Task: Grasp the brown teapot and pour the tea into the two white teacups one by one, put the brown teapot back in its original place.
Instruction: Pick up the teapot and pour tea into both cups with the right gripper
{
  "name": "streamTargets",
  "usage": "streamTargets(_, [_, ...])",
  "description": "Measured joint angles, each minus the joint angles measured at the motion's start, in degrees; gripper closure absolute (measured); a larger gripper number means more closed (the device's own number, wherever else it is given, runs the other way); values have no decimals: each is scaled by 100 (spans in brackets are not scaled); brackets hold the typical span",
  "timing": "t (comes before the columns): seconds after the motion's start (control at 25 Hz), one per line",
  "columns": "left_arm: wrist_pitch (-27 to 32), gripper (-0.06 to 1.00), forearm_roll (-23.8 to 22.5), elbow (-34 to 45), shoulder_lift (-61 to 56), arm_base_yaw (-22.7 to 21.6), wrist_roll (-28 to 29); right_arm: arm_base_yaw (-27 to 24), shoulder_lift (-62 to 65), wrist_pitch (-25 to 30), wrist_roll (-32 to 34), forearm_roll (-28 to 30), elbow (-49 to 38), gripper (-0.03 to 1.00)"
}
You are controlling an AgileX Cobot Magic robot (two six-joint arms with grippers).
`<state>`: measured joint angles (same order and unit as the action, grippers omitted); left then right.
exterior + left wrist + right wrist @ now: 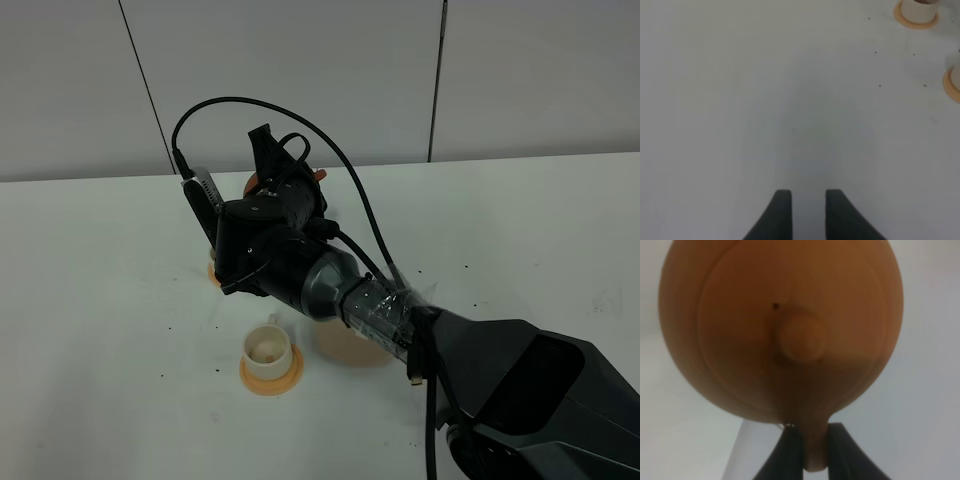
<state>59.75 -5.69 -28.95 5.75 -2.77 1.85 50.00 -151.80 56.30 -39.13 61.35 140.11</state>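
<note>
The brown teapot [790, 330] fills the right wrist view, lid and knob facing the camera. My right gripper [812, 452] is shut on its handle. In the high view only a sliver of the teapot [255, 184] shows past the right gripper [280, 160], held up off the table at the back. One white teacup [266, 346] stands on an orange coaster near the front. The other cup is hidden by the arm; only its coaster's edge [213, 270] shows. The beige saucer [340, 348] lies bare, half under the arm. My left gripper [808, 192] hovers over bare table, slightly open and holding nothing. I cannot make out any tea.
The right arm [480, 360] stretches from the lower right across the middle of the white table [120, 300]. The left wrist view catches a teacup on its coaster [916, 10] and another coaster's edge [953, 84] far from the left gripper. A grey wall backs the table.
</note>
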Motion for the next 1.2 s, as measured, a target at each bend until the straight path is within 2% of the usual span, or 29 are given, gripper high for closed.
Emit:
streamTargets(0.48, [0, 71, 0, 0, 0, 0, 0, 0, -158, -42, 105, 237, 0, 87])
streamTargets(1.2, [0, 71, 0, 0, 0, 0, 0, 5, -158, -44, 153, 256, 0, 87])
